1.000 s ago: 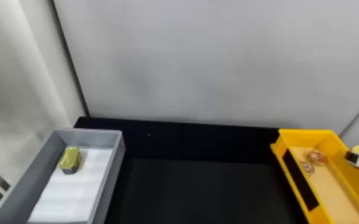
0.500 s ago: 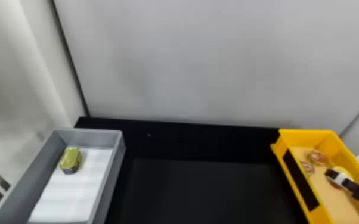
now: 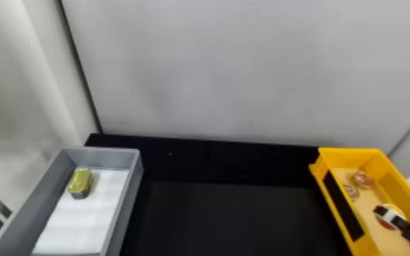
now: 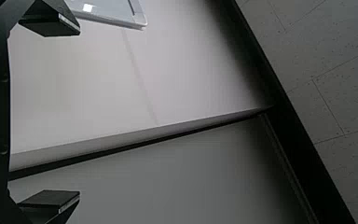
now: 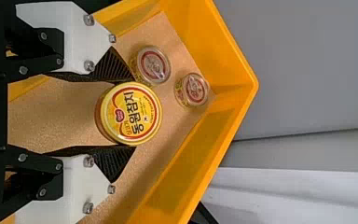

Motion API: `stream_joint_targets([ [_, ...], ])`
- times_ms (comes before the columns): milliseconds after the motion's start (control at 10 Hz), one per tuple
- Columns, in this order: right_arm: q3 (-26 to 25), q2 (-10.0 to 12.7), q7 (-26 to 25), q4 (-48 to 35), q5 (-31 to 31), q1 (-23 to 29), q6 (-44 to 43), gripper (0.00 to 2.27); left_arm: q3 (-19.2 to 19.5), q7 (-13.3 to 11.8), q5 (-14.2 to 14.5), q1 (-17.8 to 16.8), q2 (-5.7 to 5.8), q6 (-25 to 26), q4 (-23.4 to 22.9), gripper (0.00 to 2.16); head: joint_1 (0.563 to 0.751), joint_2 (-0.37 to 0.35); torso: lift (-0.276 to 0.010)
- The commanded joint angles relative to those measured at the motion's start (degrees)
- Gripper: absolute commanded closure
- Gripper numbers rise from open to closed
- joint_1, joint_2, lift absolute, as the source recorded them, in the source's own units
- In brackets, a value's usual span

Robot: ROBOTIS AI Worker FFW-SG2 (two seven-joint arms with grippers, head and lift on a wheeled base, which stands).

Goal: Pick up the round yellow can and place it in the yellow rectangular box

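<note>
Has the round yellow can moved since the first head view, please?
Yes, the can has moved leftward in the head view, from over the yellow box's right wall to inside the box.

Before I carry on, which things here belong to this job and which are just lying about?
Job: round yellow can; yellow box around it; right gripper holding the can.
Lying about: two small cans in that box; gold tin in gray bin; white sheet under the tin.
</note>
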Motion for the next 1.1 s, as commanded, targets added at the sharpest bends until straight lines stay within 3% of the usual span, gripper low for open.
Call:
stream_joint_targets([
  [0,-0.25,-1.35,1.07,3.53,-2.58,0.25,-2.41,0.64,0.09,-0.08,0.0,0.02,0.07,0.14,-0.08,0.05,0.747,-0.08,-0.009],
  [400,-0.25,-1.35,-0.95,4.5,-3.54,0.16,-1.01,0.47,0.01,-0.25,0.0,-0.16,0.33,0.31,-0.26,0.05,0.747,-0.08,-0.009],
  [700,-0.34,-1.44,-3.94,3.53,-4.77,0.43,0.49,0.0,0.09,-0.34,0.0,-0.16,0.42,0.67,-0.44,0.05,0.747,-0.08,-0.009],
  [900,0.54,-1.35,-4.91,-0.6,-4.07,1.66,-2.41,0.0,0.18,-0.34,0.0,-0.25,0.42,0.75,-0.52,0.05,0.747,-0.08,-0.009],
  [1000,1.77,-1.09,-8.34,-7.19,-3.19,3.15,-4.79,0.03,0.27,-0.34,0.0,-0.25,0.42,0.84,-0.61,0.05,0.747,-0.08,-0.009],
])
